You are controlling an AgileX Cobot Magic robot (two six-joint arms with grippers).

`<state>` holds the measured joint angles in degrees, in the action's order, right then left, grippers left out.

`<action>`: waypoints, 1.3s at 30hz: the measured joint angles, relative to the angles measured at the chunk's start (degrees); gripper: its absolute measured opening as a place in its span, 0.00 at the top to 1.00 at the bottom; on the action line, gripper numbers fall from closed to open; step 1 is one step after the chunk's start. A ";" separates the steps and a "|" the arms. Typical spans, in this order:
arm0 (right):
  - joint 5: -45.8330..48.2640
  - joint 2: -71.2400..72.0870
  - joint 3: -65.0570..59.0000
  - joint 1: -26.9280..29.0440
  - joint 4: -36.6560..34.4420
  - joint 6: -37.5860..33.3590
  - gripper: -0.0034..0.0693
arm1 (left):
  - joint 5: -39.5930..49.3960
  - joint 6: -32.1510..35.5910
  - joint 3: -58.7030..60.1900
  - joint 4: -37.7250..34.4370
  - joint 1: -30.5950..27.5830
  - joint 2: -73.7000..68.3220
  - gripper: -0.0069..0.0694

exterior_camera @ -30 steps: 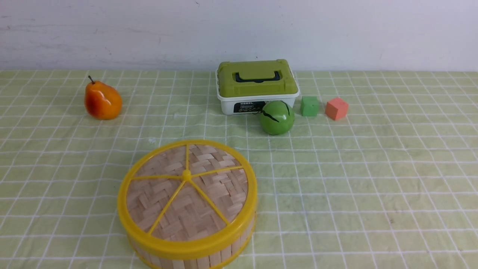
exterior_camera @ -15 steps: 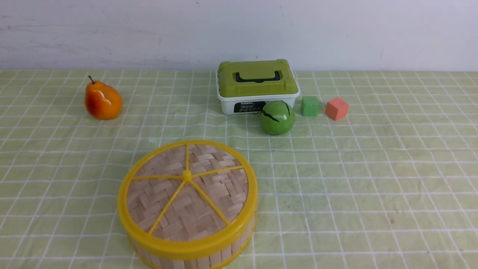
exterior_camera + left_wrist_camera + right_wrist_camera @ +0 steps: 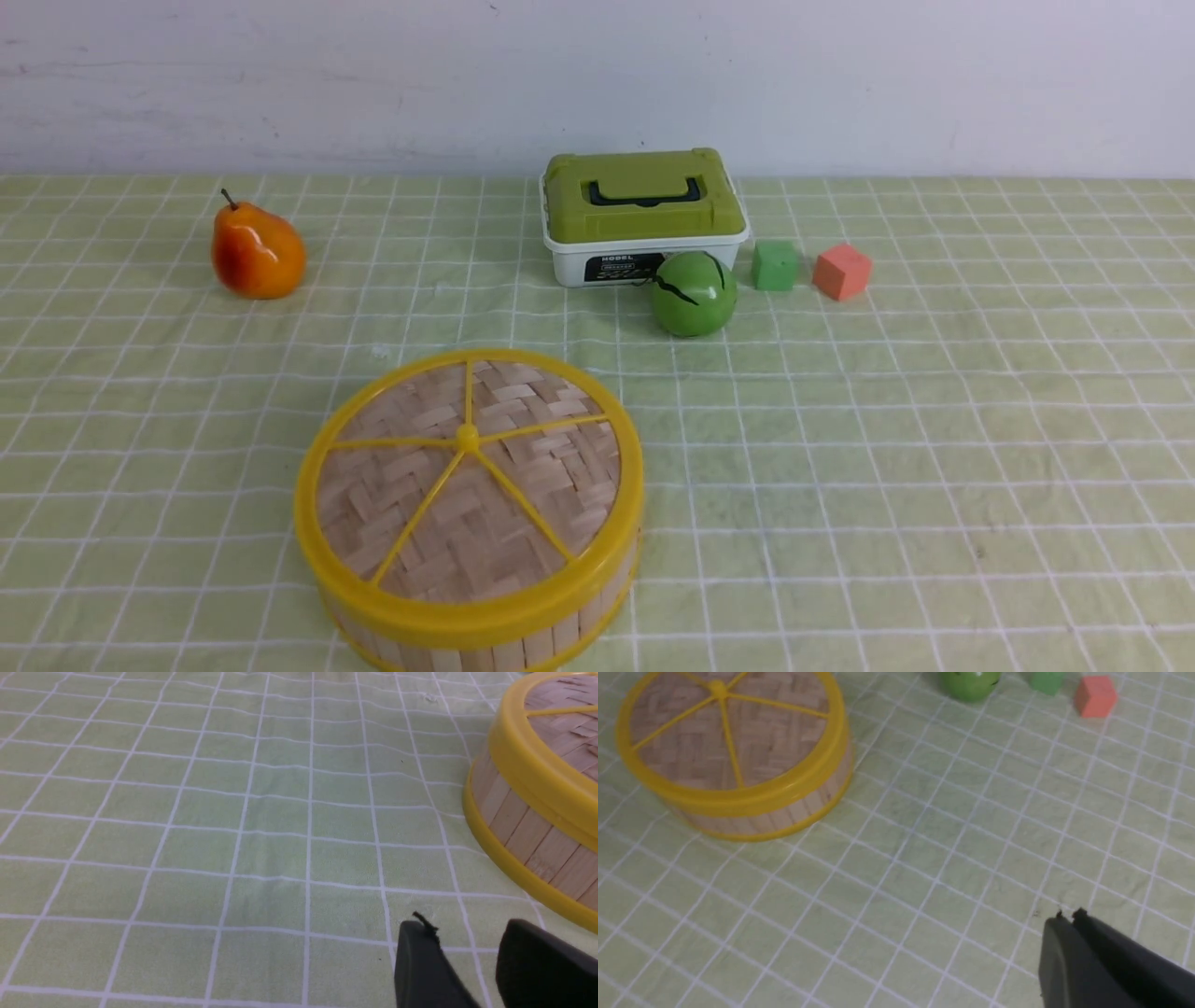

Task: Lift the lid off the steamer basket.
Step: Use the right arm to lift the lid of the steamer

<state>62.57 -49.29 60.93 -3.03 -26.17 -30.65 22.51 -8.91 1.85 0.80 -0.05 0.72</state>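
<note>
1. Pale green checked tablecloth [image 3: 934, 467] covers the whole table, with a plain white wall [image 3: 597, 75] behind it.
2. Steamer basket [image 3: 569, 627] stands at the near edge of the cloth, left of centre. Lid [image 3: 467, 485] sits flat on top, rim on rim, basket fully covered.
3. Centre back is a white box with an olive-green handled top [image 3: 644, 215]. Green ball [image 3: 693, 294] lies just in front of its right corner; can't tell if they touch.
4. Right of the ball are a green cube [image 3: 775, 265] and then an orange-red cube [image 3: 841, 272], side by side with a small gap.
5. Pear [image 3: 257, 252] stands alone at far left, well apart from everything.
6. Left gripper [image 3: 465, 926]: fingers spread with cloth showing between them, holding nothing. The basket's slatted side is near it, not touching.
7. Right gripper [image 3: 1066, 917]: fingers pressed together and empty, over bare cloth, well apart from the basket.
</note>
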 joint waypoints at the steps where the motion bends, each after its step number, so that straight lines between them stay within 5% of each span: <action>1: 1.47 -1.81 1.76 -1.17 0.52 0.30 0.98 | 0.00 0.00 0.00 0.00 0.00 0.00 0.60; 7: 8.85 -20.40 18.99 -13.09 7.62 6.13 0.97 | 0.00 0.00 0.00 0.00 0.00 0.00 0.60; 23: 9.05 -55.57 48.13 -30.44 9.44 12.49 0.92 | 0.00 0.00 0.00 0.05 0.00 0.00 0.60; 26: 8.73 -61.38 53.53 -33.29 9.56 13.56 0.84 | 0.00 0.00 0.00 0.05 0.00 0.00 0.60; 34: 4.40 -73.45 63.64 -38.58 10.87 14.83 0.39 | 0.00 0.00 0.00 0.05 0.00 0.00 0.60; 39: 3.46 -77.10 63.88 -39.79 13.75 16.04 0.28 | 0.00 0.00 0.00 0.05 0.00 0.00 0.60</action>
<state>66.03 -126.39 124.81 -42.82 -12.43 -14.62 22.51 -8.91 1.85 0.85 -0.05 0.72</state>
